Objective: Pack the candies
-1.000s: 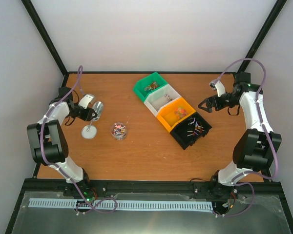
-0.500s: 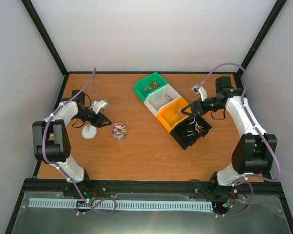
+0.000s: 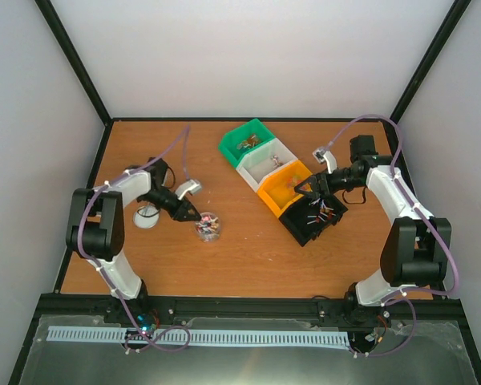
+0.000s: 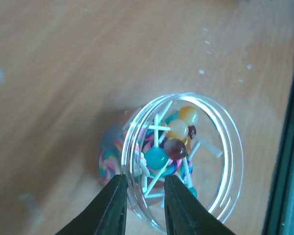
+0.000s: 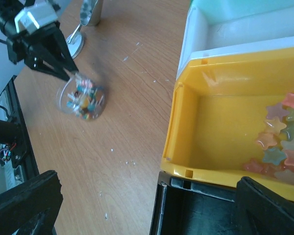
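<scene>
While jaws push it, the clear jar [image 4: 230,161] holds glossy candies [image 4: 158,157].

Reads as matt wood grain on the table [image 3: 248,257], lightly scuffed. Shines clear and glossy in the jar [image 4: 232,161], plastic by the look. Gleams smooth on the round candies [image 4: 157,157] inside. Looks like glossy moulded plastic on the orange bin [image 5: 220,142], matt black on the left gripper [image 4: 144,178].
</scene>
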Motion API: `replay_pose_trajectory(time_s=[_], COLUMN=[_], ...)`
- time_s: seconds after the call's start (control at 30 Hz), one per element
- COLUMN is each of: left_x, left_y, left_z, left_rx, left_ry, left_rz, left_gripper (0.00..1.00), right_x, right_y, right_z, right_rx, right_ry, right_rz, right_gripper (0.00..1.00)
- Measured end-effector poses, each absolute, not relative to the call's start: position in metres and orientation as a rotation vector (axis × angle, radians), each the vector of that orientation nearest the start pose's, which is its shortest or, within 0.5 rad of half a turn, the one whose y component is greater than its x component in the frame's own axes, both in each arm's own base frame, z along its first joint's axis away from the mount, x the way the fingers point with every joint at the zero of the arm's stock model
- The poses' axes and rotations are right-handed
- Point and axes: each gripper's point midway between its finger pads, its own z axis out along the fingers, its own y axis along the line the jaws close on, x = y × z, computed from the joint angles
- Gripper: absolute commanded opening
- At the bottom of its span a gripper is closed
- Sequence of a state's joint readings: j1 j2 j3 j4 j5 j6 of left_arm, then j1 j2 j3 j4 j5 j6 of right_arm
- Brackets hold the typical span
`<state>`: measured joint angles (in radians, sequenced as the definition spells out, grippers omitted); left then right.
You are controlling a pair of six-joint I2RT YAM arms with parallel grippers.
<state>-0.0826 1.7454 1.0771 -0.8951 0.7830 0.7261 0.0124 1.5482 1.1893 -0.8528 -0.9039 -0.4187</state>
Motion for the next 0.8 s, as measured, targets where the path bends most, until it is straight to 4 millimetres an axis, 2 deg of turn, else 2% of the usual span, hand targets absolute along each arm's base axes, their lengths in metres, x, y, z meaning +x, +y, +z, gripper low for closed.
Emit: replay_pose_trajectory(time_s=[0.13,0.2,0.3,0.37,0.5,0.6,0.67,0.8], left_x=[0.253,0.234,0.214,0.211,0.227,0.239,0.246,0.25], left_y=[-0.178,-0.195,-0.21,-0.211,-0.192,-0.161,-0.134,-0.079], left_z=[0.071,0.072,0.079,0.087,0.102,0.105,0.099,0.075], left_rx=[1.206,1.293,1.378,1.391,1.35,1.271,1.204,1.091], left_ry=[2.463,2.446,2.416,2.397,2.379,2.407,2.461,2.606], left_rz=[-1.101,-1.119,-1.128,-1.086,-0.861,-0.66,-0.529,-0.297], left_gripper=[0.26,0.31,0.37,0.38,0.38,0.38,0.38,0.38], right_x=[0.327,0.328,0.328,0.327,0.325,0.324,0.324,0.324], right_y=[0.14,0.14,0.14,0.14,0.14,0.14,0.14,0.14], right_z=[0.179,0.18,0.179,0.177,0.173,0.173,0.173,0.173], right_rx=[-0.727,-0.729,-0.731,-0.729,-0.726,-0.728,-0.729,-0.731], right_ry=[2.305,2.299,2.297,2.301,2.309,2.307,2.304,2.302], right_rz=[1.064,1.064,1.064,1.067,1.071,1.069,1.068,1.068], right_gripper=[0.95,0.95,0.95,0.94,0.95,0.94,0.94,0.94])
